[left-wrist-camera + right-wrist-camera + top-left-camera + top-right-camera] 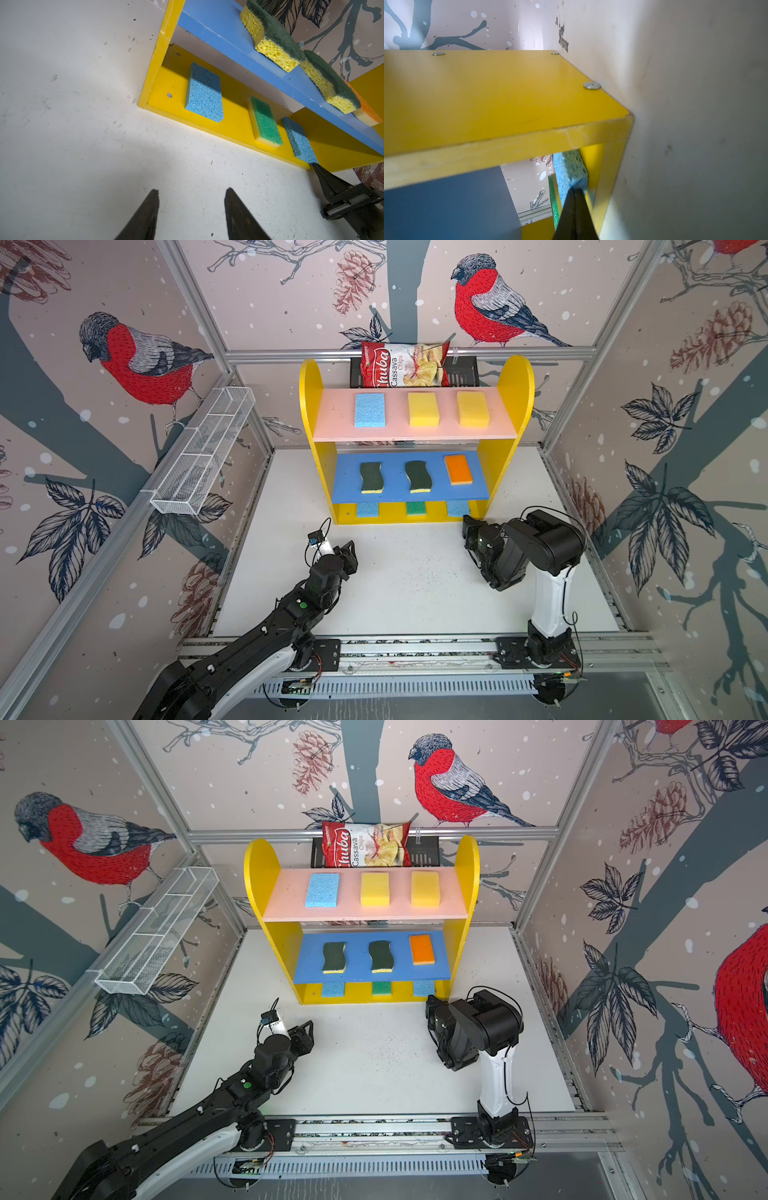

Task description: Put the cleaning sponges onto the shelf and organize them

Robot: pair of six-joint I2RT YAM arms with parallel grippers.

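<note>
- Cleaning sponges point(375, 888): all nine lie flat on the shelf point(515, 385), three to a board. None shows on the white table point(415, 572).
- Pink top board point(332, 418): a top light blue sponge point(370, 409) on the left, then two yellow sponges point(423, 408) in a spaced row.
- Blue middle board point(349, 481): two dark-green wavy sponges point(371, 477) with yellow backing underneath, then an orange sponge point(458, 469) on the right.
- Yellow base point(170, 87): a left blue sponge point(204, 93), a bright green sponge point(267, 122) and a right blue sponge point(299, 141).
- Direction: every sponge has its long axis running from the front of the shelf to the back, with one short end facing the arms. The rows look roughly parallel.
- Right blue sponge: its near end reaches the front edge of the base and sits a little closer to the green one than the left blue sponge does.
- Right gripper point(576, 191): fingers pressed together, holding nothing, their tip touching the near end of the right blue sponge.
- Left gripper point(192, 190): fingers partly apart and empty, over bare table in front of the shelf.
- Progress, as a judgement: placing looks complete. What seems left is a last nudge to seat or straighten the right blue sponge.
</note>
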